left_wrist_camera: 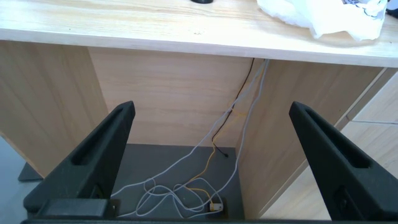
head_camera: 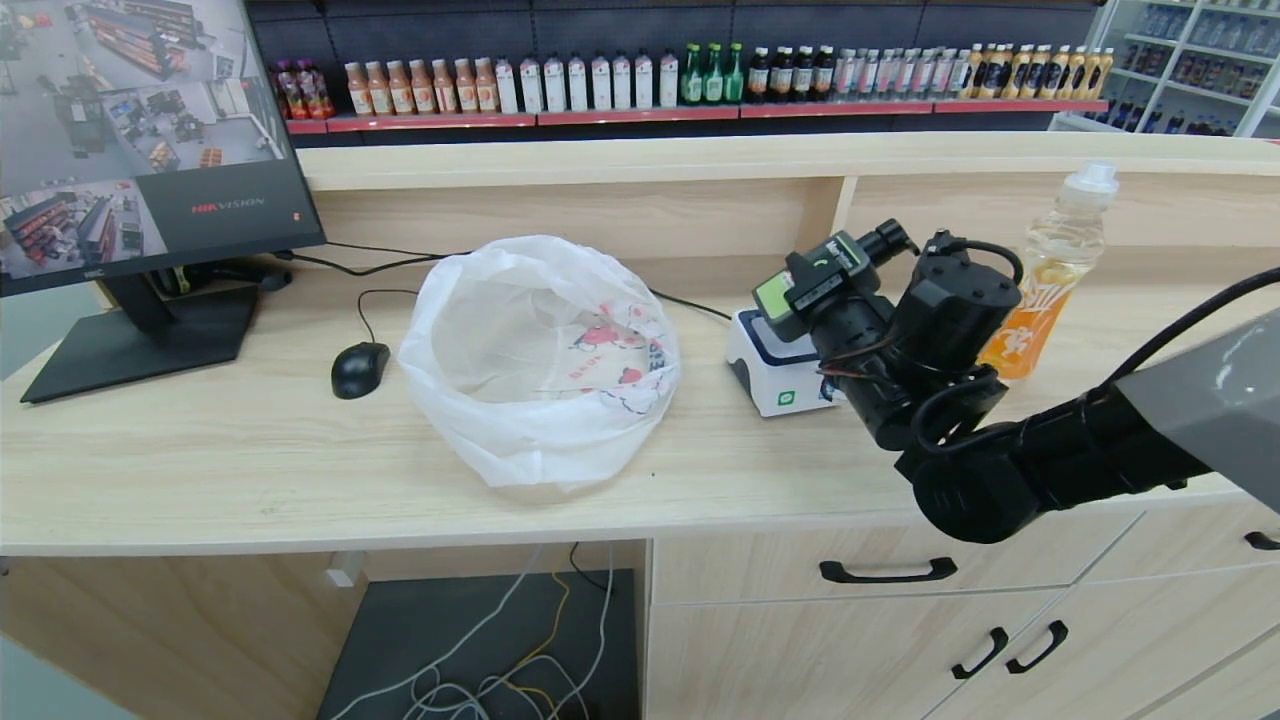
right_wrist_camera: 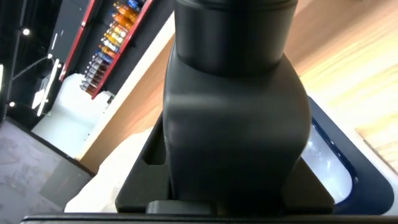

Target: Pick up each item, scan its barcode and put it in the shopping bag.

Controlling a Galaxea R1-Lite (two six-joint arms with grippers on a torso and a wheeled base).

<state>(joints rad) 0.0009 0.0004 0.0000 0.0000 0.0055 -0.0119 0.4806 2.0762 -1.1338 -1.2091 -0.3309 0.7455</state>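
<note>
Left gripper (left_wrist_camera: 211,162): fingers spread wide and empty; it is held in front of the pale wooden counter (head_camera: 250,450), a little above its top, facing the loose cables (left_wrist_camera: 205,180) underneath; hazard: a move down and forward from there could strike the counter edge.

On the counter, the white thin-plastic shopping bag (head_camera: 450,400) sits with its mouth open upward, slumped and unsupported; hazard: an item released onto the soft rim could fold the wall inward or roll out.

Right gripper (head_camera: 828,300): clamped on a dark item (head_camera: 815,282), bottle-shaped with a green label; the item hides the fingers, so the depth of hold cannot be judged; a shallow hold could let it twist or slip. The dark item hangs just above the small white box-shaped scanner (head_camera: 775,390), to the right of the shopping bag; if the barcode faces away from the scanner window, the scan would likely fail.

Beyond, a clear plastic drink bottle (head_camera: 1050,270) of orange liquid stands upright close behind the right arm; a wide wrist swing could topple it.
</note>
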